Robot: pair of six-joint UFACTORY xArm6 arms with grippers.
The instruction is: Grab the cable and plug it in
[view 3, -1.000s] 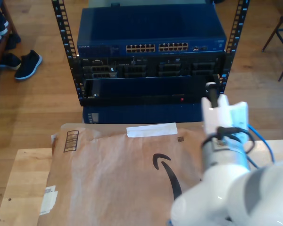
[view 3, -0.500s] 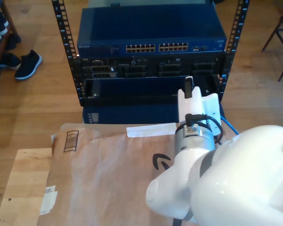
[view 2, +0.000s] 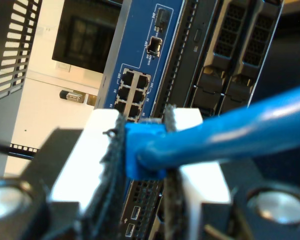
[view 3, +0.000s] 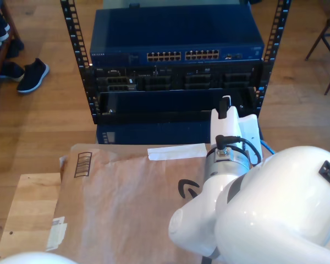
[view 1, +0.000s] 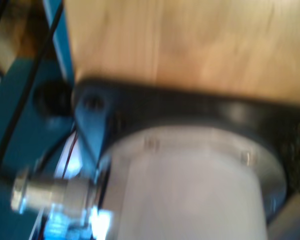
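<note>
Cable (view 2: 200, 137) btwn 2nd hand's (view 2: 144, 150) pads

The bright blue cable (view 2: 225, 132) sits pinched at its plug end between my second gripper's (view 2: 144, 150) pads, trailing sideways.

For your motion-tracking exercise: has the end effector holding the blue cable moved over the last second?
Yes. My second end effector shifted toward the exterior view's left along the rack front, then slightly back right.

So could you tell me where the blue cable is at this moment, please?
The blue cable is clamped between the pads of my second end effector, its plug end facing the blue switch; the exterior view shows a short loop of it at the arm's right.
</note>
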